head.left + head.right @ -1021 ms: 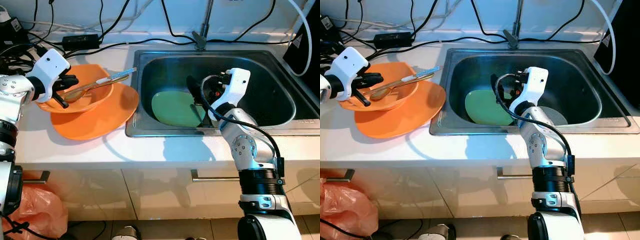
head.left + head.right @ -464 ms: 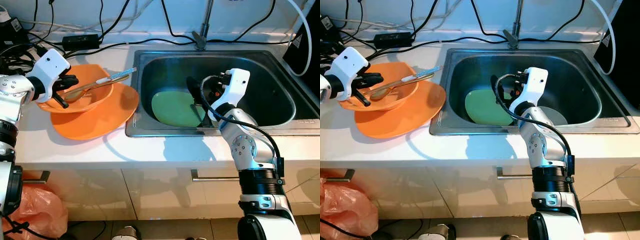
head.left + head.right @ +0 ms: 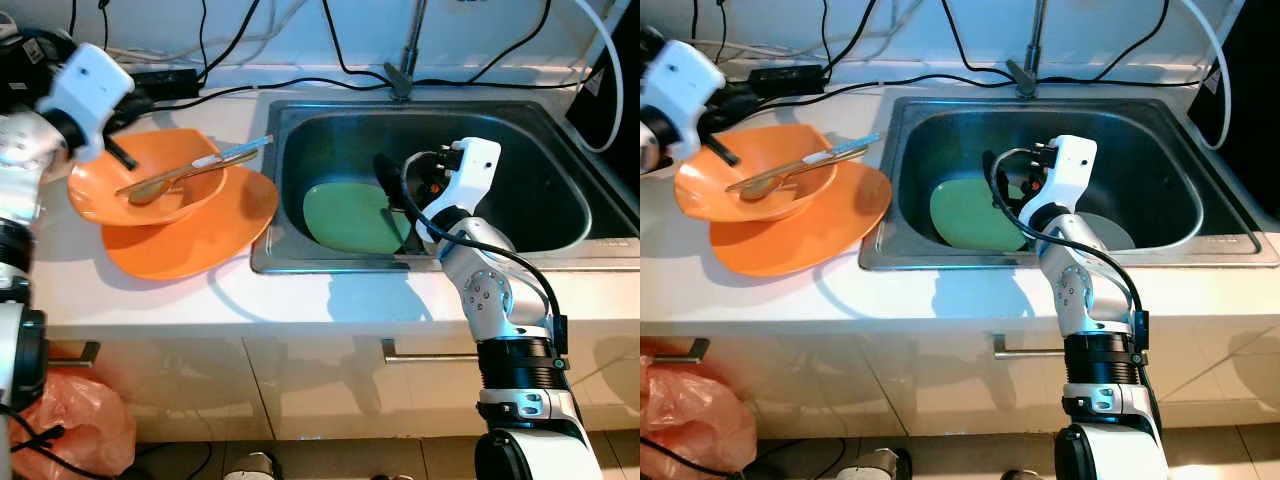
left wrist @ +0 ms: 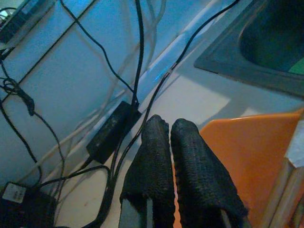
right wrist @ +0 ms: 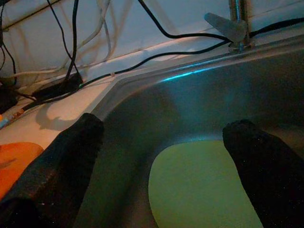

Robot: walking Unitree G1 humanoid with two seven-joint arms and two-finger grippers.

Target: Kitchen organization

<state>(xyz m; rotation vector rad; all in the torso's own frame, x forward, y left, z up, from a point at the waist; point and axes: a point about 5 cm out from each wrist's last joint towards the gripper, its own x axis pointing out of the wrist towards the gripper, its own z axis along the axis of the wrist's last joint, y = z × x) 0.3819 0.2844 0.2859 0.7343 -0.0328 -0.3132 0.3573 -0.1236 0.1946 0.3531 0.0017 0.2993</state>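
Hovering above orange bowl (image 3: pixel 140 190) on worktop (image 3: pixel 330 300), left claw (image 4: pixel 164 124) pressed together; right claw (image 5: pixel 166 142) spread wide over green plate (image 3: pixel 355 218) in sink (image 3: pixel 560 130).

a bowl (image 3: pixel 140 195) sits on a plate (image 3: pixel 200 235) left of the sink (image 3: pixel 560 160); another plate (image 3: pixel 350 220) lies inside it

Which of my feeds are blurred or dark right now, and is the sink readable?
Left eye view: left gripper smeared by motion blur above the orange bowl; the sink stays sharp, green plate clear. Left wrist view: blue-tinted, fingers soft and close together. Right wrist view: dim, right gripper fingers out of focus and spread wide, plate still legible.
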